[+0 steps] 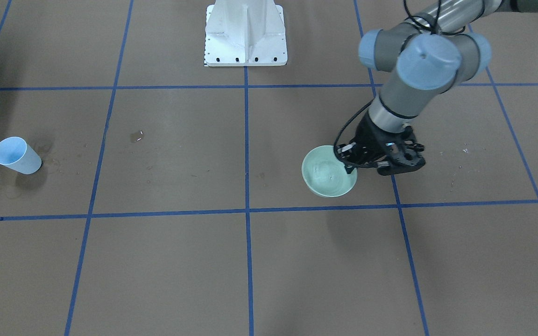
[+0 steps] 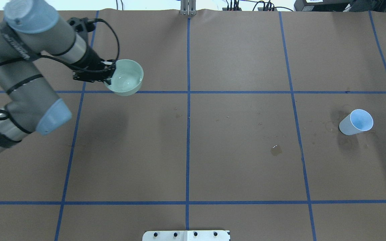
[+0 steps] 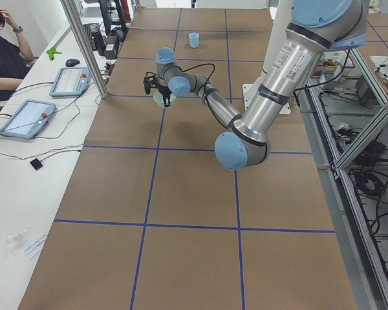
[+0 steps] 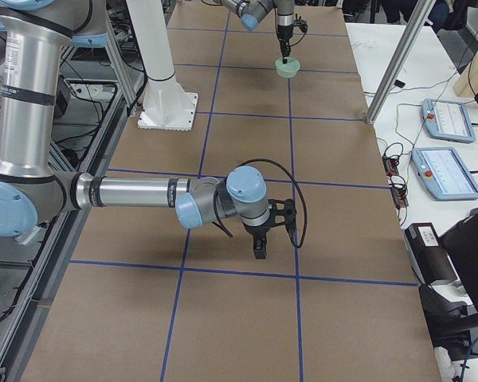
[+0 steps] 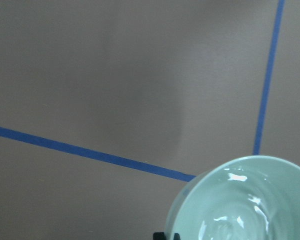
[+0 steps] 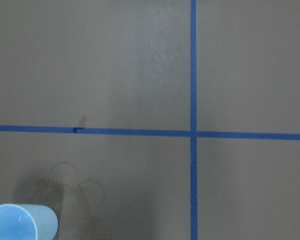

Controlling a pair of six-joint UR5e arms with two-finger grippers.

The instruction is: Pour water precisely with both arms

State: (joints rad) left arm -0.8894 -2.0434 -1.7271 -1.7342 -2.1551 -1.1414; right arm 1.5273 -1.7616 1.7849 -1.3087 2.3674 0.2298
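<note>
Left gripper [image 2: 110, 76]: clamped on the rim of a mint-green round bowl [image 2: 129, 75], on the arm's side. The bowl looks level.
Right gripper [image 4: 259, 239]: seen only from the side camera, pointing down at the table. Wide or narrow, cannot tell.
Water [image 2: 125, 81]: shallow rippled pool in the bowl's bottom, white glints. No stream falling.
Pale blue plastic cup [image 2: 356, 122]: upright, well apart from the bowl, towards the table's other end. It sits at the lower left corner of the right wrist view. Contents unreadable.
Brown paper table [image 2: 233, 167]: small wet patch [image 2: 276, 150]; faint ring marks by the cup.
Progress: early, by my reading. The source is gripped; carrying it farther from the cup and letting it go appear next.
</note>
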